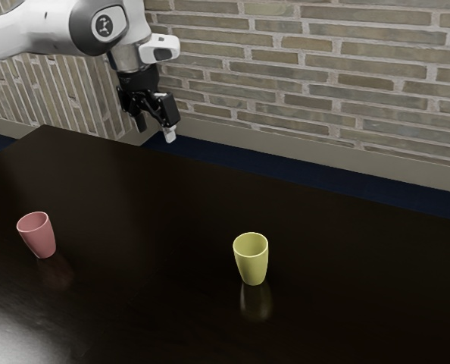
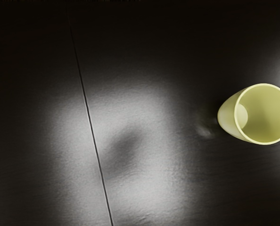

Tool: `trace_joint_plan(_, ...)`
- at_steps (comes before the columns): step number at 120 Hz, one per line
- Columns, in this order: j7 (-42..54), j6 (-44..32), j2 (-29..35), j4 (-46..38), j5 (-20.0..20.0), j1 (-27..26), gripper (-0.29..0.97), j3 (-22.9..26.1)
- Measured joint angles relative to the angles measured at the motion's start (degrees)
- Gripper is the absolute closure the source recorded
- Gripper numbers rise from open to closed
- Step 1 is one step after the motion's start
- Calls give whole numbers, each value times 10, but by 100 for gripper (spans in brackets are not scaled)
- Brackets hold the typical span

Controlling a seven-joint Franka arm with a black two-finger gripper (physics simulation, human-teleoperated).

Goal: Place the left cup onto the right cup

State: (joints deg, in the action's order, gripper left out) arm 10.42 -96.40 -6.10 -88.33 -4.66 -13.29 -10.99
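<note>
"Exterior view first: where is the cup we must move?"

"The pink cup stands upright on the dark worktop, mouth up, near the exterior view's left edge. Nothing touches it."

"And the pincer?"

"It hangs high, close to the brick wall at the back. Its two fingers stand apart and nothing is between them, so it is open and empty."

"Which way does the pink cup lie from it?"

"Far below, toward the exterior view's left and nearer to the camera. The two are well apart. The cup's long axis is vertical, so I judge a descent from above, or a side grip on its wall, would suit."

"And the target?"

"The yellow-green cup also stands upright, toward the exterior view's right of the pink one, well apart from it. In the wrist view the yellow-green cup appears to one side of the hand, not under it, beyond a thin seam in the worktop."

"So the step?"

"The approach to the pink cup, I think, is not yet begun."
</note>
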Motion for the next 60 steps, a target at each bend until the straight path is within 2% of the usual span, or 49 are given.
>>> trace_joint_plan(60, 9, 4, -3, -1, -6, 2, 0, -2)
